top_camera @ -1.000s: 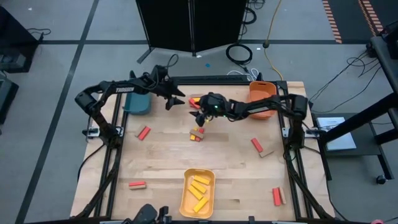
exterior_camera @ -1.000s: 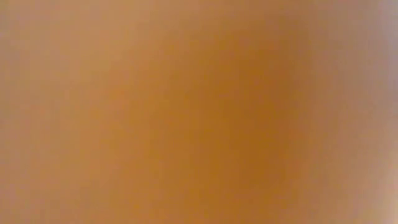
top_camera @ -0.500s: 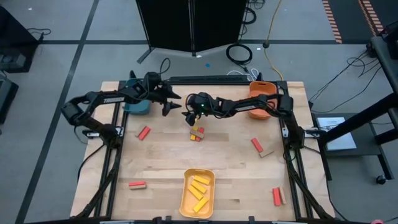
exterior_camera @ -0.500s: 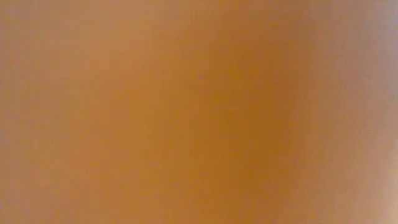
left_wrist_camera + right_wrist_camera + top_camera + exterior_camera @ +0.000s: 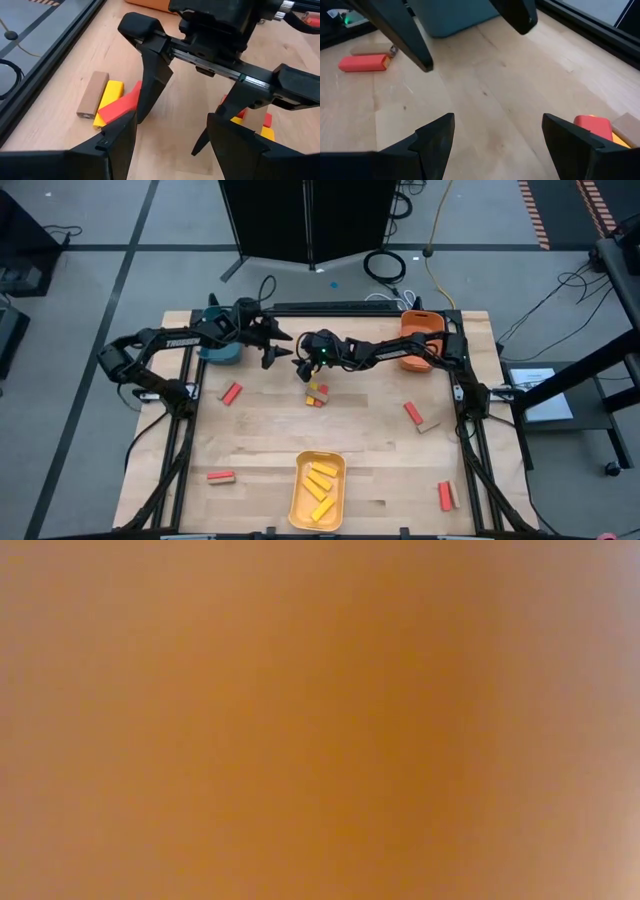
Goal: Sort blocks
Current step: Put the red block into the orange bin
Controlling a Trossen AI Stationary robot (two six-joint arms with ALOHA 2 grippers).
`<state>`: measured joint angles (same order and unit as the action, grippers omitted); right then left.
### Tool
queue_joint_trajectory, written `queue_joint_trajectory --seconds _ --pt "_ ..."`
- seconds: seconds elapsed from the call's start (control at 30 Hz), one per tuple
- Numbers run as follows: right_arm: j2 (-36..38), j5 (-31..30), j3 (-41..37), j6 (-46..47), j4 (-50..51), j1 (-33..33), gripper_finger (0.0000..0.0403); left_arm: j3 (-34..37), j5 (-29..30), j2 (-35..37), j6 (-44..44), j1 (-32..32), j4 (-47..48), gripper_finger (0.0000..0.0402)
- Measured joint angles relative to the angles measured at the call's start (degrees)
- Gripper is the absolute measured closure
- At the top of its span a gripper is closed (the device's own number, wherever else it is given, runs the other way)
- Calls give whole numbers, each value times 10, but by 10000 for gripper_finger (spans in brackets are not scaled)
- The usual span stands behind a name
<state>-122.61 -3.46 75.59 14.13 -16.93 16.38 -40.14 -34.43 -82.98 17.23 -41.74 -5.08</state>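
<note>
You're looking at a robotics lab or test bay, not a home: a plywood table [image 5: 260, 440] framed in black aluminium rails [image 5: 470, 450] stands on a grey concrete floor [image 5: 90, 240] marked with dark tape lines. Loose cables [image 5: 385, 265] (one yellow) trail past a black cabinet [image 5: 305, 220], and hazard striping [image 5: 535, 215] runs nearby.

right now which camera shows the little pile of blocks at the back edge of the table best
The left wrist view: tan, yellow and red blocks lie close up, partly behind the right gripper. The high view shows them tiny; the low view is blank; the right wrist view misses them.
</note>
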Motion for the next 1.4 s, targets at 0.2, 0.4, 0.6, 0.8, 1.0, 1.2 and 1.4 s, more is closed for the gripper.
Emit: queue_joint_trajectory --seconds 0.2,0.4,0.6,0.8,1.0,1.2,1.4 --pt "0 2 0 2 11 0 135 0 -1 0 -3 2 0 165" --pt "0 -48 0 -1 22 -9 135 19 -18 0 -9 2 -17 165" --pt "9 -76 0 -10 14 -15 135 76 -24 0 -51 1 -110 165" --pt "50 -128 1 40 60 -15 135 76 -24 0 -49 2 -124 165" --pt "42 -155 0 93 109 -10 135 76 -26 0 -49 3 -152 165" --pt "26 -163 -1 96 114 -7 135 76 -29 0 -34 7 -154 165" --pt "26 -165 0 78 118 -4 135 76 -29 0 -30 13 -156 165"
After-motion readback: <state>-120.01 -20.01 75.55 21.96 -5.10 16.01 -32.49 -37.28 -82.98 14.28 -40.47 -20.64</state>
